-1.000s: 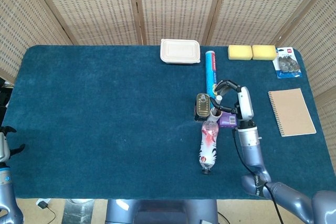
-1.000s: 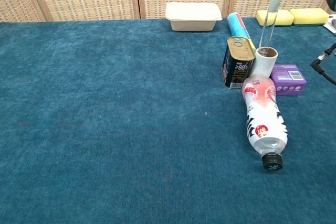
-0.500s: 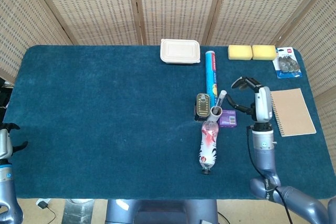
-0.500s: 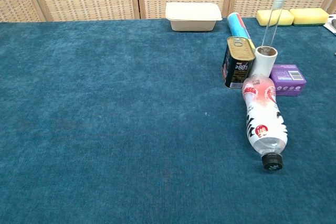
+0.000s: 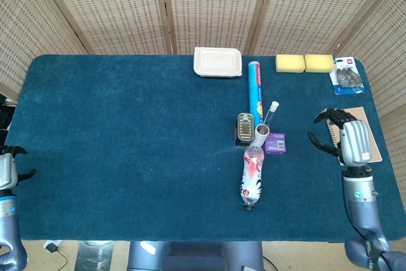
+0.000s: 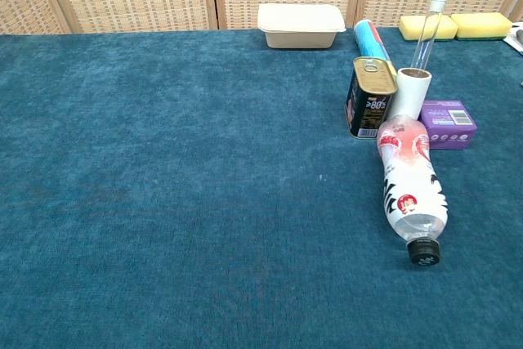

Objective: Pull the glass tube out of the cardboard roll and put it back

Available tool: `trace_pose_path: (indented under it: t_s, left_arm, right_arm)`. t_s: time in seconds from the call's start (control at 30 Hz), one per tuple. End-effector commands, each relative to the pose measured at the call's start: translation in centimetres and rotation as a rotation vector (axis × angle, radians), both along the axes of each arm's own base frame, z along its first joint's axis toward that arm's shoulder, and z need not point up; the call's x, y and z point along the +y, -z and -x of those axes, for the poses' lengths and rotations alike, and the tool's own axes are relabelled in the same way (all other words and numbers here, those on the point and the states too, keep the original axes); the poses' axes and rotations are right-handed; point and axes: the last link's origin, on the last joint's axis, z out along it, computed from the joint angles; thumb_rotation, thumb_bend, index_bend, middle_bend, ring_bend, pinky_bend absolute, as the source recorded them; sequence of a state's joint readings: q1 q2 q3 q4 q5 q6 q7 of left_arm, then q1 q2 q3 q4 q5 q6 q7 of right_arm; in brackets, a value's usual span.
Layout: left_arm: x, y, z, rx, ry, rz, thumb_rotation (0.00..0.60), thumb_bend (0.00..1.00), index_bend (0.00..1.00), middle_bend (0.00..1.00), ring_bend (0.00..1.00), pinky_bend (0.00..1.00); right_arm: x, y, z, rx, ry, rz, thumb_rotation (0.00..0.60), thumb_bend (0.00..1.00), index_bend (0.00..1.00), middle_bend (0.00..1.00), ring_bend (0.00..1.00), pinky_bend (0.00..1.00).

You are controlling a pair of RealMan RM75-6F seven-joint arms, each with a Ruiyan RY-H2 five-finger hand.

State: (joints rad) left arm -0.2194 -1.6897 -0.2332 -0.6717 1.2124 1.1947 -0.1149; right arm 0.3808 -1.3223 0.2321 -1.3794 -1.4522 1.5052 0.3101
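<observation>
A clear glass tube [image 6: 429, 32] with a white cap stands in the white cardboard roll [image 6: 409, 96], leaning against its rim; the head view shows the tube [image 5: 271, 115] in the roll [image 5: 261, 134] at table centre right. My right hand [image 5: 346, 139] hovers at the right, over the notebook, fingers spread and holding nothing. At the far left table edge, low down, my left hand [image 5: 9, 168] holds nothing, fingers apart. Neither hand shows in the chest view.
A tin can [image 6: 370, 97], a purple box [image 6: 447, 123] and a lying plastic bottle [image 6: 411, 188] crowd the roll. A blue tube [image 5: 255, 89], beige lidded container [image 5: 217, 61], yellow sponges [image 5: 304, 63], blister pack [image 5: 346, 76] and notebook [image 5: 372, 138] lie around.
My right hand let go of the tube's top and drew away to the right, over the notebook. The tube stays in the roll, now leaning further right.
</observation>
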Motion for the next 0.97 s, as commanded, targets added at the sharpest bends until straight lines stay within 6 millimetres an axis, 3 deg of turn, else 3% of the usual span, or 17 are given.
trace_pose_path:
  t_s: [0.03, 0.47, 0.5, 0.97]
  left_arm:
    - [0.0, 0.0, 0.0, 0.000, 0.002, 0.001, 0.600, 0.12, 0.43, 0.39, 0.22, 0.30]
    - [0.1, 0.0, 0.0, -0.006, 0.004, 0.003, 0.600, 0.12, 0.43, 0.39, 0.22, 0.31]
    - [0.1, 0.0, 0.0, -0.009, 0.005, 0.002, 0.600, 0.12, 0.43, 0.39, 0.22, 0.31]
    - [1.2, 0.1, -0.3, -0.008, 0.032, 0.030, 0.600, 0.12, 0.43, 0.39, 0.22, 0.31]
  right_arm:
    - [2.3, -0.4, 2.3, 0.126, 0.067, -0.063, 0.596, 0.30, 0.49, 0.48, 0.43, 0.47]
    - [7.5, 0.8, 5.7, 0.247, 0.179, -0.082, 0.596, 0.30, 0.47, 0.47, 0.41, 0.46]
    - [8.5, 0.7, 6.0, 0.263, 0.192, -0.068, 0.597, 0.30, 0.47, 0.47, 0.41, 0.46]
    - [11.7, 0.8, 5.0, 0.247, 0.225, -0.052, 0.598, 0.30, 0.47, 0.47, 0.40, 0.45]
